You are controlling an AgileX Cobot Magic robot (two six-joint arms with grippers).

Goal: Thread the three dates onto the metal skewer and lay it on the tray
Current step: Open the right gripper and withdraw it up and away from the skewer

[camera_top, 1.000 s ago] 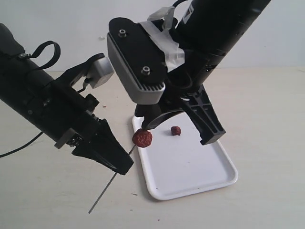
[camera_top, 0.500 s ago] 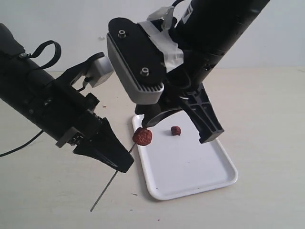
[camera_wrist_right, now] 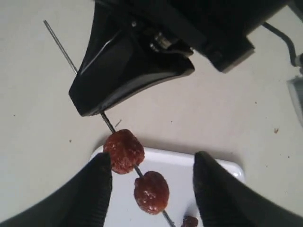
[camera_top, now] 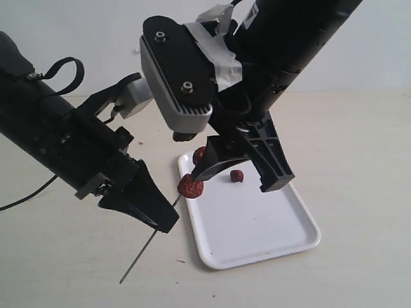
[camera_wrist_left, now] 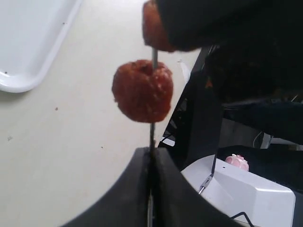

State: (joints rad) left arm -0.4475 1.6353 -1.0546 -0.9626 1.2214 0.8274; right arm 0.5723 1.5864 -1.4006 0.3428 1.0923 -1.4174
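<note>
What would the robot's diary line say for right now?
left gripper: shut on metal skewer | threaded: two dates | third date: loose on tray | right gripper: open, jaws either side of skewer

Black arms (camera_top: 38,122), grey-rimmed camera (camera_top: 191,117), white tape (camera_top: 223,61).

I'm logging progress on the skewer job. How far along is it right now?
Done: two dates sit threaded on the metal skewer. In hand: the left gripper is shut on the skewer; the right gripper, jaws open, straddles the threaded dates. Left: the third date lies loose on the tray, and the skewer is not yet laid there.
</note>
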